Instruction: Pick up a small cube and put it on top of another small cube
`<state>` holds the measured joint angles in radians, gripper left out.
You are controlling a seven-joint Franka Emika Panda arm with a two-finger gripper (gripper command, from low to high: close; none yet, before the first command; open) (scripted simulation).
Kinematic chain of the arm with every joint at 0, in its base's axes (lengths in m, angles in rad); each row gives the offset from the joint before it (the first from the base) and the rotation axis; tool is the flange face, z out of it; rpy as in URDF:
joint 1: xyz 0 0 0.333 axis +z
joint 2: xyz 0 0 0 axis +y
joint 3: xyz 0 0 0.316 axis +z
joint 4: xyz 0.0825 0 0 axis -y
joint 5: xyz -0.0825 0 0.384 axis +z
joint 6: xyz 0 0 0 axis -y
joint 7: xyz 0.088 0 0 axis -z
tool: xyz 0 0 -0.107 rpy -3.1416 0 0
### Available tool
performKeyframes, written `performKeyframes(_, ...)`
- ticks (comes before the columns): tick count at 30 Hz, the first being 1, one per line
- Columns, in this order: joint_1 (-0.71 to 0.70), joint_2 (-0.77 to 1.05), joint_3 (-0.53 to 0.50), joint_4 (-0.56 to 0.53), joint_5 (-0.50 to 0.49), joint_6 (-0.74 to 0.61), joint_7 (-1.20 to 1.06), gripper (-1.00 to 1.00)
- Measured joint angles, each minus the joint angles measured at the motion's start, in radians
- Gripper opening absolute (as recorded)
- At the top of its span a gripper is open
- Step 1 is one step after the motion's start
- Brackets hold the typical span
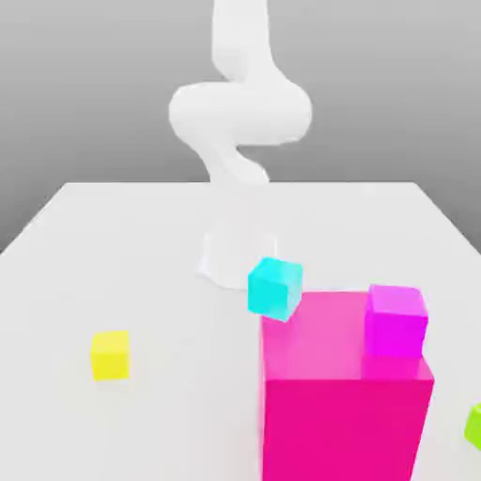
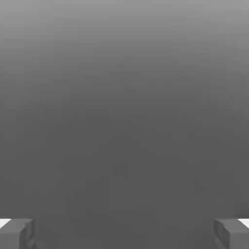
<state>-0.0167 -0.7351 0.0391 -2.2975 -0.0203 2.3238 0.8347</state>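
Note:
The small lime-green cube [image 1: 474,425] lies on the white table [image 1: 141,244] at the exterior view's right edge, partly cut off by the frame. A yellow cube [image 1: 110,354] of about the same size sits on the exterior view's left. My white arm [image 1: 240,113] rises from its base at the middle of the table and leaves the frame at the top. In the hand view my gripper [image 2: 124,233] is open, its two grey fingertips [image 2: 17,233] far apart with nothing between them, facing plain grey background.
A tall magenta block [image 1: 348,404] stands in front of the arm's base, with a smaller magenta cube [image 1: 395,319] on top of it. A cyan cube [image 1: 274,287] sits by the block's far corner.

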Motion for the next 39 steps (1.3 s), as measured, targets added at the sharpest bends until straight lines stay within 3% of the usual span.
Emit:
performKeyframes(19,0.07,0.685,0.337,0.038,-0.277,0.169,0.217,0.0)
performKeyframes(27,0.188,0.969,0.381,0.052,-0.372,0.243,0.292,0.0)
performKeyframes(32,0.239,1.129,0.407,0.068,-0.364,0.278,0.306,0.0)
performKeyframes(37,0.281,1.295,0.323,0.12,-0.408,0.349,0.364,0.0)
performKeyframes(38,0.29,1.314,0.311,0.125,-0.419,0.362,0.372,-1.0)
performKeyframes(39,0.29,1.314,0.311,0.125,-0.419,0.362,0.372,-1.0)
